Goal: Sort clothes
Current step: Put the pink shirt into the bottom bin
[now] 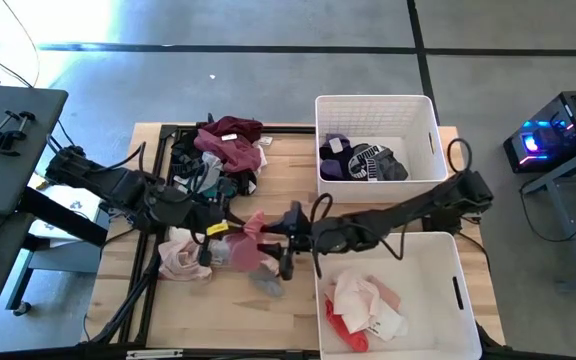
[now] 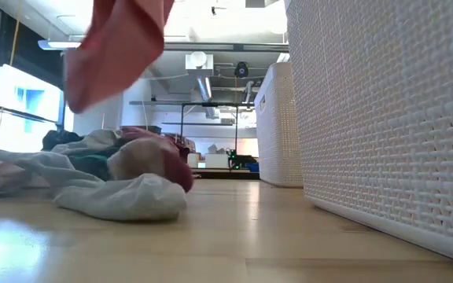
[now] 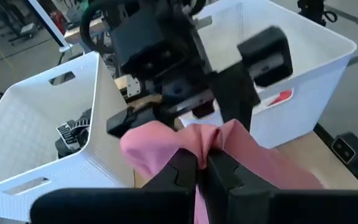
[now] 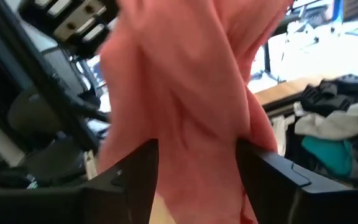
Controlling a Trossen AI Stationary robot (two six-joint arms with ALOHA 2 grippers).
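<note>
Wooden tabletop [image 1: 298,140] seen from above: two white bins occupy its right side, the far bin [image 1: 423,110] holding dark garments [image 1: 363,160], the near bin [image 1: 458,270] holding white and red ones [image 1: 363,310]. A heap of clothes [image 1: 223,150] lies toward the far left corner; bare wood remains along the near edge. My left gripper [image 1: 253,228] and right gripper [image 1: 286,240] meet mid-table over a pink garment [image 1: 253,235].

Low view: the pink garment [image 2: 116,47] hangs clear of the wood, open board lying between a pale garment [image 2: 124,196] and the bin wall.

Left wrist view: my left fingers [image 3: 182,171] are clamped on the pink garment [image 3: 241,149].

Right wrist view: my right fingers [image 4: 138,171] stand apart, either side of the fabric [image 4: 185,112].
</note>
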